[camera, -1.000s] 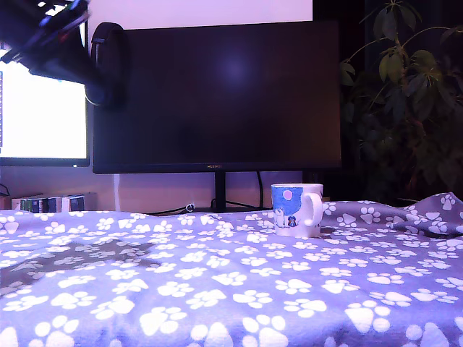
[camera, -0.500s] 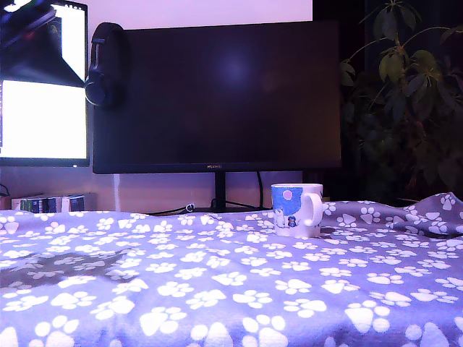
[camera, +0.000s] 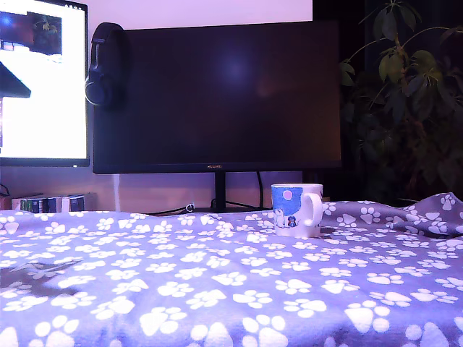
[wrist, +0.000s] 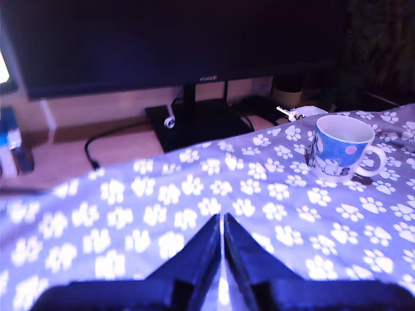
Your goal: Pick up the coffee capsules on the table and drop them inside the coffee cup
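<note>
Mug (wrist: 340,146) upright near the tabletop's (wrist: 194,207) far edge, broad bare cloth before it, end effector (wrist: 222,223) pressed together, well apart.

Gripper (wrist: 222,223): 2 dark blue, wedge-shaped fingers (wrist: 202,249) tapering to points, mounted on a broad dark base.
</note>
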`<state>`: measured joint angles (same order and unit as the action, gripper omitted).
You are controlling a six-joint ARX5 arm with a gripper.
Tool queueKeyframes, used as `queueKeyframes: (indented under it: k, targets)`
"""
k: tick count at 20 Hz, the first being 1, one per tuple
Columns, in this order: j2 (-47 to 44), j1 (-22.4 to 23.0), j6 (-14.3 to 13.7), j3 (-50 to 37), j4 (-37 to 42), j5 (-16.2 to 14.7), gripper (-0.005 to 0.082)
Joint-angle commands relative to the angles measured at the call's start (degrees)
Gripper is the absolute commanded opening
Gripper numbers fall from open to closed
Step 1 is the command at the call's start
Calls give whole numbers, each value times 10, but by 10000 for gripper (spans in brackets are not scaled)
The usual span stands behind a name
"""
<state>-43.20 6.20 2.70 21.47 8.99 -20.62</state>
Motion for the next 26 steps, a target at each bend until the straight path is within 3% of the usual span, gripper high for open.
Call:
queueKeyframes:
  k: [1, 6, 17, 26]
  targets:
    - [21, -5, 8, -25, 0, -2, -24]
    - [91, -9, 27, -70, -12, 2, -24]
    - [284, -26, 50, -146, -120, 22, -24]
    - [395, -26, 50, -146, -228, 66, -24]
